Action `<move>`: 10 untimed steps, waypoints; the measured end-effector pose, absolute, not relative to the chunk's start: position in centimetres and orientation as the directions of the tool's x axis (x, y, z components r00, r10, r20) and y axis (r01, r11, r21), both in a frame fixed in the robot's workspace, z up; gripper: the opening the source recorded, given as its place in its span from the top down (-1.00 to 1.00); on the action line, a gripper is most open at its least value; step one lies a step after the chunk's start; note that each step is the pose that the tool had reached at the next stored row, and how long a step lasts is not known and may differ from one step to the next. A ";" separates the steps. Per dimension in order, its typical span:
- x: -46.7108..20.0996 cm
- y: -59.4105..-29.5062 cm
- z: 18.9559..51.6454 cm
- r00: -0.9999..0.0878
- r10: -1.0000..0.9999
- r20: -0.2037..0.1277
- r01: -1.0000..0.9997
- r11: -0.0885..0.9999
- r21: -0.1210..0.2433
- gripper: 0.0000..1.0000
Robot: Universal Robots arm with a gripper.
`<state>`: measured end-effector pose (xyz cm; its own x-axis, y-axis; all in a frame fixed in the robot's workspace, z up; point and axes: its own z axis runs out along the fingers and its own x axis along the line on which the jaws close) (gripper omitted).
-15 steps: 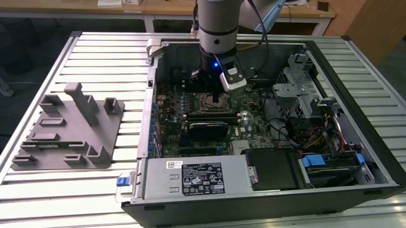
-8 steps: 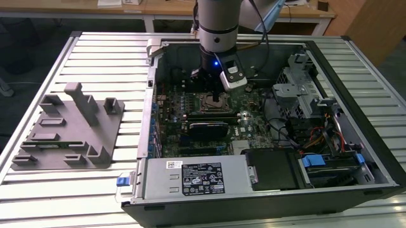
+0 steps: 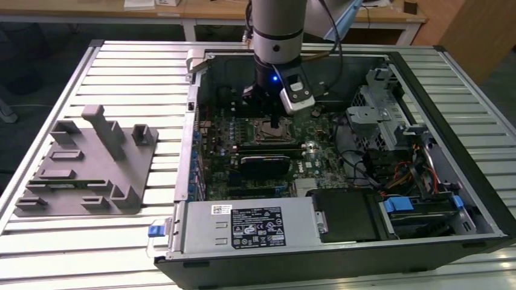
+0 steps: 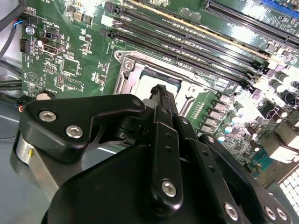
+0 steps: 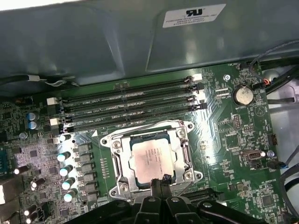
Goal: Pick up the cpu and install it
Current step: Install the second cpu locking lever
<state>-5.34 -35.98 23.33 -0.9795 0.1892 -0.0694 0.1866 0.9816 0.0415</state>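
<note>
The cpu (image 5: pixel 150 159), a silvery square chip, lies flat inside the metal-framed socket (image 5: pixel 120 161) on the green motherboard. In the second wrist view the cpu (image 4: pixel 148 84) shows as a pale patch just beyond the black fingers. My gripper (image 5: pixel 159 179) hangs right over the chip's near edge with its two black fingertips pressed together and nothing between them; the gripper (image 4: pixel 161 89) looks the same from the other wrist camera. In the exterior view the gripper (image 3: pixel 278 124) reaches down into the open computer case over the socket (image 3: pixel 270 130).
Long memory slots (image 5: pixel 131 109) run beside the socket, with capacitors (image 5: pixel 65 170) and a coin cell (image 5: pixel 243 95) nearby. The case wall (image 3: pixel 193 121), drive cage (image 3: pixel 387 121) and power supply (image 3: pixel 250 226) hem in the board. A grey fixture block (image 3: pixel 84 166) sits on the slatted table.
</note>
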 end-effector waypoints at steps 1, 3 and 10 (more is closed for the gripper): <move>-5.3 -36.0 23.3 -0.979 0.189 -0.069 0.187 0.982 0.042 0.79; -5.3 -36.1 23.3 -0.979 0.190 -0.069 0.187 0.981 0.042 0.79; -5.3 -36.5 23.3 -0.979 0.191 -0.069 0.188 0.981 0.042 0.79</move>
<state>-5.34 -36.53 23.33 -0.9792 0.1906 -0.0695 0.1881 0.9813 0.0416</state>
